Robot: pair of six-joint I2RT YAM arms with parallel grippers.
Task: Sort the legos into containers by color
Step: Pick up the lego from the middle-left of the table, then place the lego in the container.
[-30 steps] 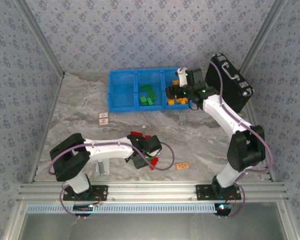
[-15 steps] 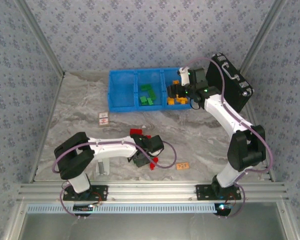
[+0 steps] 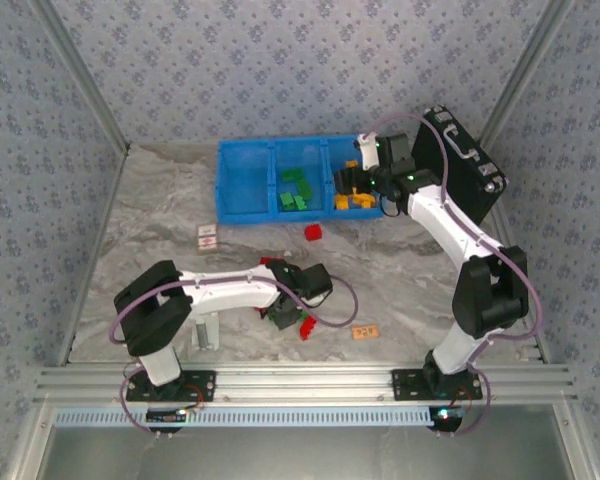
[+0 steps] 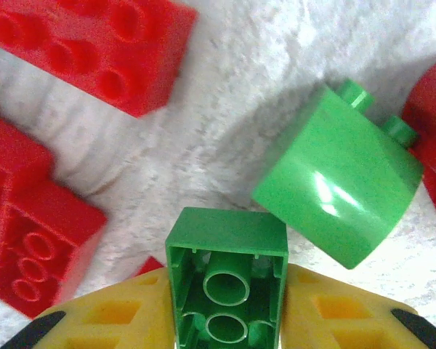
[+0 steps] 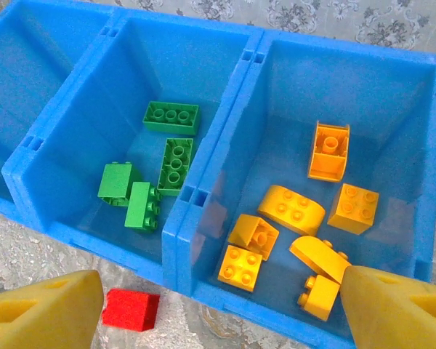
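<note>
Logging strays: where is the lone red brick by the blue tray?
Top view: the red brick lies on the table just outside the near wall of the blue tray, by the divider between its middle and right compartments.

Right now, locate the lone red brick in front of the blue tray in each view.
Top external: red brick centre, just before the blue tray, by its middle compartment.
Right wrist: bottom left, below that compartment's front wall.
Shared landmark: the green bricks in that compartment.

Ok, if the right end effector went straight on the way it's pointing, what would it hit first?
Likely the divider of the blue tray, between the compartments holding green and orange bricks; depth is unclear.
</note>
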